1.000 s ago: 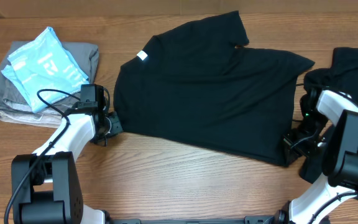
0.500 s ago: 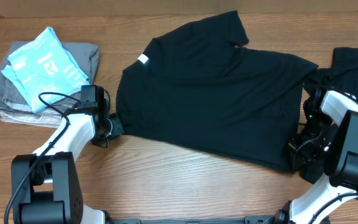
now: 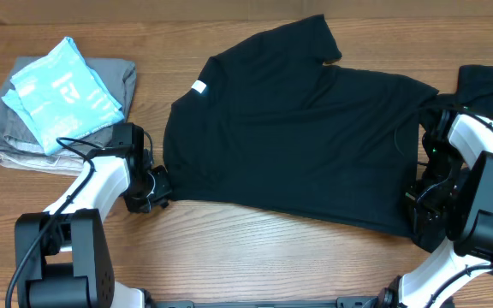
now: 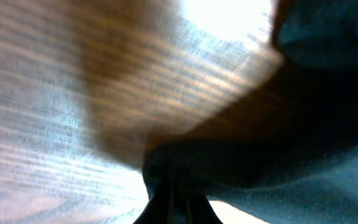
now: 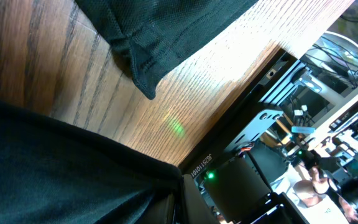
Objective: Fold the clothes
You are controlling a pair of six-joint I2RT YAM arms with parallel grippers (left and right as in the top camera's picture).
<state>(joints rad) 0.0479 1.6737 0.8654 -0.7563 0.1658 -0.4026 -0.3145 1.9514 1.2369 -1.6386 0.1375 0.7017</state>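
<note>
Dragging now: the left claw (image 3: 159, 190), pinched tight on the near-left sleeve end of the plain black short-sleeved T-shirt (image 3: 298, 145), sits closer to the front edge of the wooden bench (image 3: 255, 257) than a second ago. The right claw (image 3: 416, 211) does the same on its side, clamped shut on the near-right hem corner and drawn back toward its own base. The left wrist view backs this up, with dark cloth bunched right at the closed fingertips and woodgrain beneath.

The whole shirt comes with them. It lies spread across the middle of the bench, its small white neck label (image 3: 199, 87) a touch nearer and further right than before, and the near side edge runs straighter between the two grips. My read is that this is the flattening pull ahead of the first fold, with no fold made yet.

Beyond, at far right, a second black garment (image 3: 486, 85) waits in a heap. Far left, the light-blue printed garment (image 3: 62, 85) rests on the grey and beige folded pile (image 3: 118, 77).
</note>
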